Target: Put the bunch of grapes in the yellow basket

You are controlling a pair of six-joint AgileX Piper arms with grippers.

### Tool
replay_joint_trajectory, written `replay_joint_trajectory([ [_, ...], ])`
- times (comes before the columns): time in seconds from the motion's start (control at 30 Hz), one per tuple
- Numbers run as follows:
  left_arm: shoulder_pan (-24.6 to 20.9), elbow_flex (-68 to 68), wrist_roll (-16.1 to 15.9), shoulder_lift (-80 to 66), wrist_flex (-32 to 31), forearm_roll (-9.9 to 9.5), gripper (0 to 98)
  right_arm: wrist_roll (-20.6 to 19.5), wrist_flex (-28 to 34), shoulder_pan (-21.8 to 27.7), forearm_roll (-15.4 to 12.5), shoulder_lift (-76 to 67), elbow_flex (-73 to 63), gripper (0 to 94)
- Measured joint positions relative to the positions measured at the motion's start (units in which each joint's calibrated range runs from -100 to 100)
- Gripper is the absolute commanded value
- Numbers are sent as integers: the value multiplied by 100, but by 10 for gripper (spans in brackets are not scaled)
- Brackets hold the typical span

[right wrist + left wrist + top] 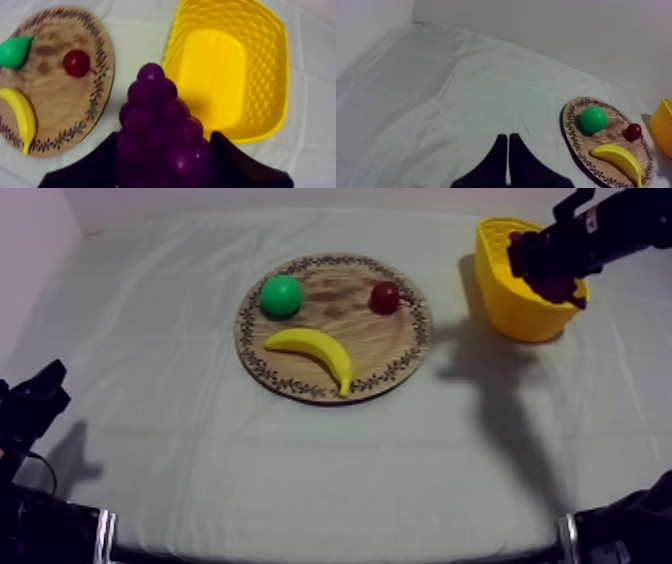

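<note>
Top view: right arm reaches in from the upper right. Its tool (556, 266) is clenched on the grapes (157, 125), held above the basket (500, 300) rim, clear of its floor. Left tool (508, 139) rests low at the counter (180, 413) left, fingers pressed together on nothing. Board (385, 343), near the basket, carries banana (315, 348), pear (281, 295) and small red fruit (384, 297).
</note>
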Motion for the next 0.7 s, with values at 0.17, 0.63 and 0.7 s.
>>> replay_joint_trajectory([
  [0.17,0,0,0,0,0,0,1,45,64,318,-71,309,-604,288],
  [0.63,0,0,0,0,0,0,1,188,109,966,-278,1736,-2792,286],
  [0.7,0,0,0,0,0,0,1,198,136,1020,-303,1992,-3129,286],
])
